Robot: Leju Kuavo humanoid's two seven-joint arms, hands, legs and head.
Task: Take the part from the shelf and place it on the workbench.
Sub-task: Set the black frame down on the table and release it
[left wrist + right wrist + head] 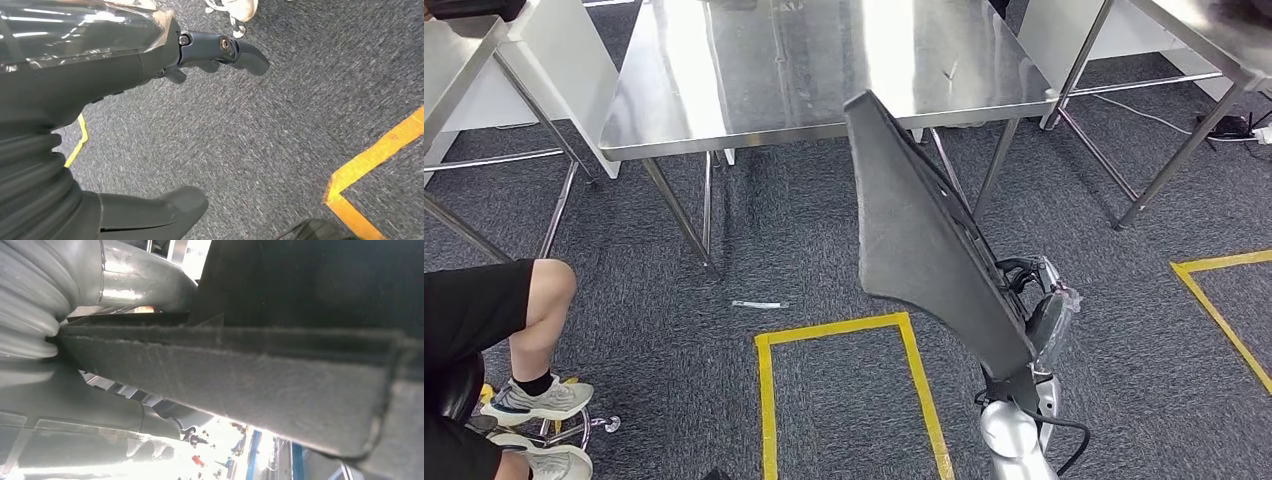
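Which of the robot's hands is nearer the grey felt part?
Right. The right hand holds the grey felt part at its lower end; the left hand hangs over carpet, fingers empty.

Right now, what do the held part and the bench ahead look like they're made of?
The part in the right hand looks like dark grey felt or moulded fibre: matte, with fuzzy edges in the right wrist view. The workbench looks like stainless steel: a brushed top mirroring the ceiling lights.
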